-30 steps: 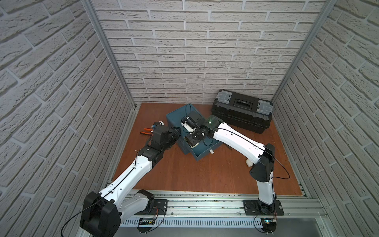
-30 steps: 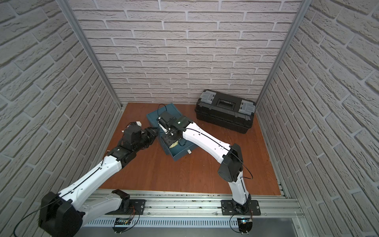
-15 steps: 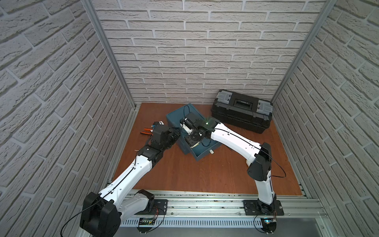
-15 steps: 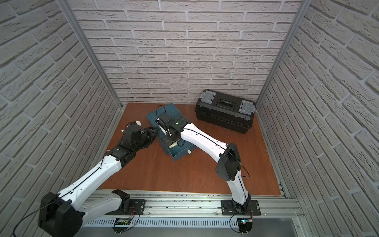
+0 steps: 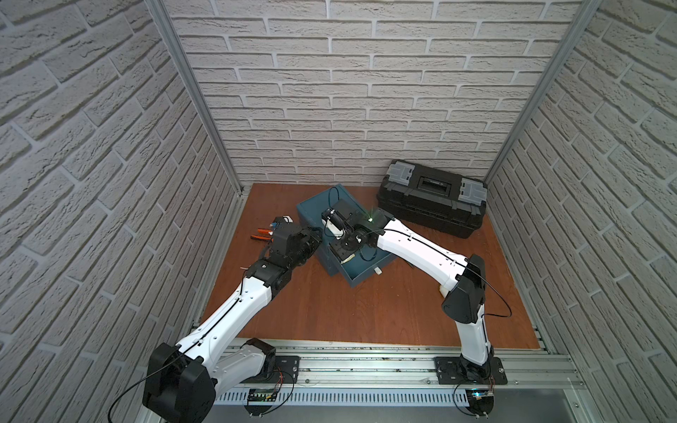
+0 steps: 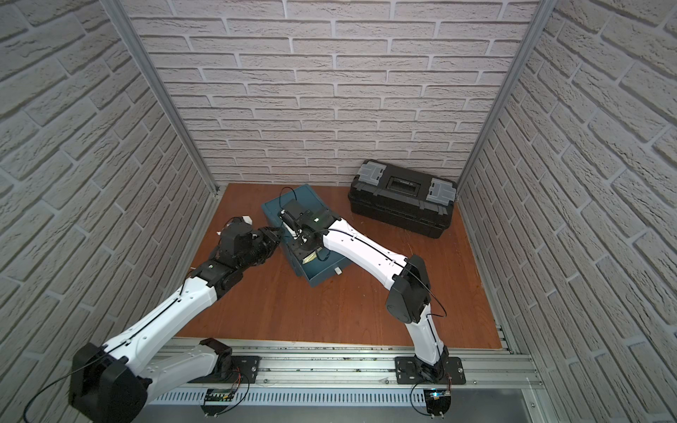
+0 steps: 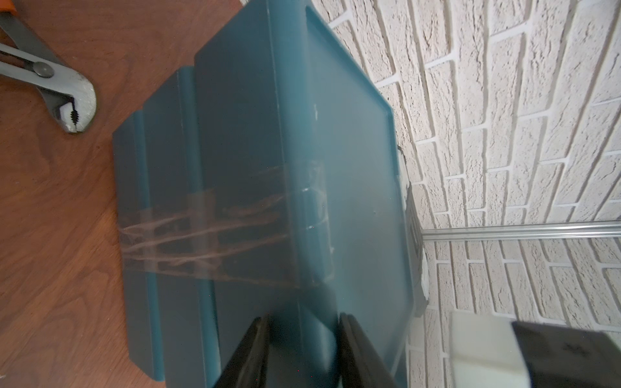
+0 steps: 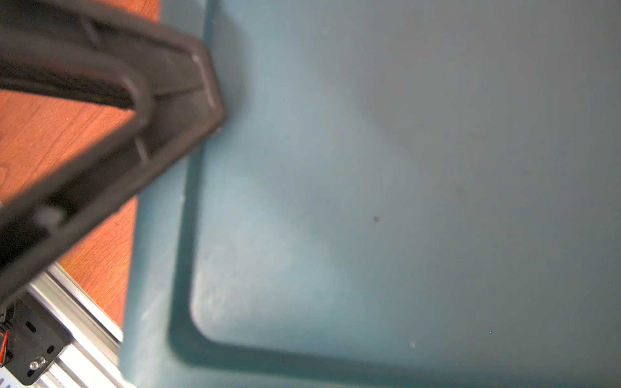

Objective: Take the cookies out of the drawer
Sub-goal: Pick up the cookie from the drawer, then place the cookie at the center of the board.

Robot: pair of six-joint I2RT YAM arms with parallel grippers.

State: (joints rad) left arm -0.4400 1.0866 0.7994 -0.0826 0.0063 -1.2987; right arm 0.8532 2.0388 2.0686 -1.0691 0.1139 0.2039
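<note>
A teal drawer box [image 5: 311, 216] [image 6: 273, 212] lies on the wooden floor, its drawer [image 5: 370, 265] pulled out toward the front. My left gripper [image 5: 317, 238] [image 7: 304, 336] is part open at the box's left edge, one finger on each side of the teal rim. My right gripper [image 5: 344, 252] [image 6: 306, 254] reaches down into the drawer. One pale gold cookie packet [image 5: 348, 258] [image 6: 309, 258] shows right at its tip; the arm hides any other cookies. The right jaws are part open and closing. The right wrist view shows mostly blurred teal plastic [image 8: 369, 201] and a black finger [image 8: 134, 100].
Orange-handled pliers [image 5: 262, 234] [image 7: 50, 77] lie left of the box, behind my left wrist. A small white piece [image 5: 377, 271] sits at the drawer's front. A black toolbox [image 5: 432, 203] stands at the back right. Brick walls close in three sides.
My right arm has edged slightly left and deeper over the drawer. The left arm and the teal box have stayed where they were.
</note>
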